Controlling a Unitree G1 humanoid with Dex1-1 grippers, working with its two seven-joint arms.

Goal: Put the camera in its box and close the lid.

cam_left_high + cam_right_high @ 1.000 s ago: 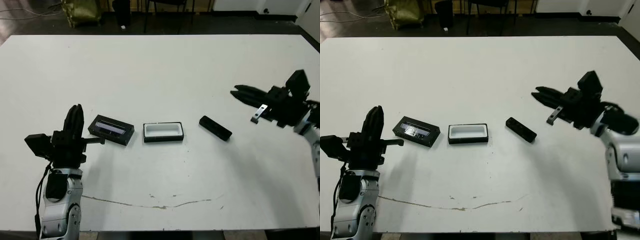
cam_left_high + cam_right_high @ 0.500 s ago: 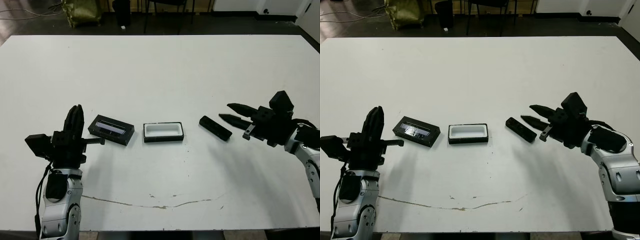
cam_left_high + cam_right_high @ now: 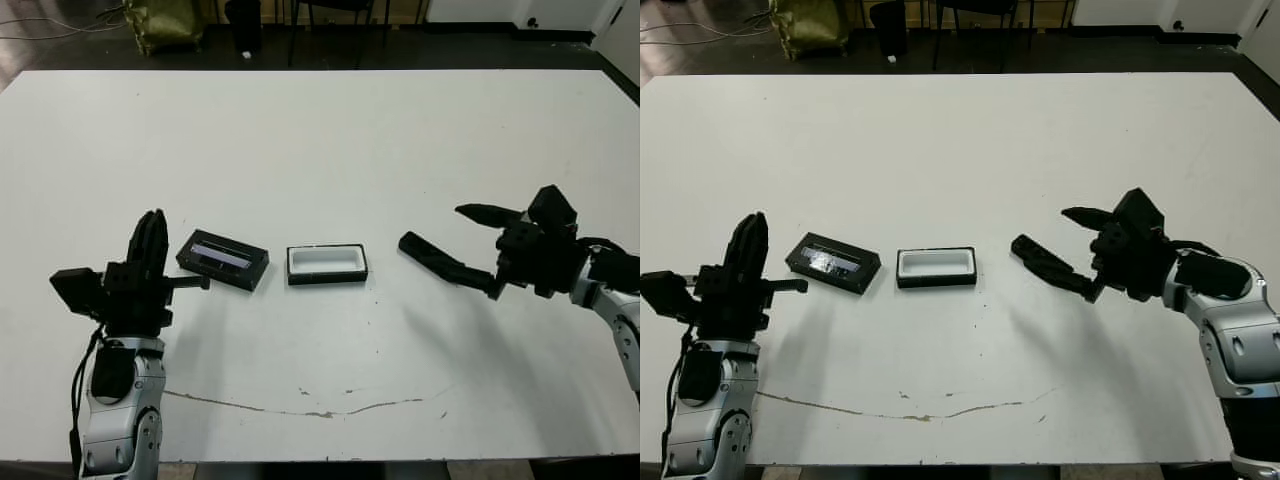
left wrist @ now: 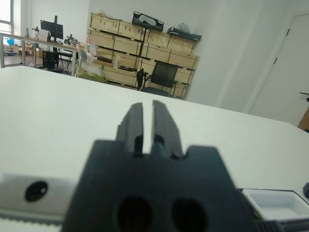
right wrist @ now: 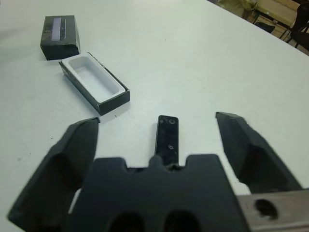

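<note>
A: Where is the camera (image 5: 167, 139) seen?

B: It is seen lying flat on the white table (image 3: 330, 130), right of the table's middle and well clear of every edge. It is set at a slant, one end turned toward the box (image 3: 327, 265) and the other toward the right edge.

A: How is the right gripper (image 5: 161, 162) placed?

B: It is held low over the table on the right side, pointing toward the left edge. Its two fingers (image 5: 60, 169) are spread wide apart. In the right wrist view the camera is seen between them, near the gripper's body. No contact with either finger can be made out, and nothing is gripped.

A: And the box?

B: The box is found near the middle of the table, open, with its white lining showing and nothing inside. It is kept apart from the camera by a strip of bare table.

A: The lid (image 3: 222, 259)?

B: It is laid window-up just beside the box, on the side nearer the left edge, turned a little askew. No touching between the two is seen.

A: What of the left gripper (image 4: 148, 126)?

B: It is raised near the front left corner, next to the lid. Its fingers are brought close together, only a thin slit being left between them, and nothing is held.
</note>
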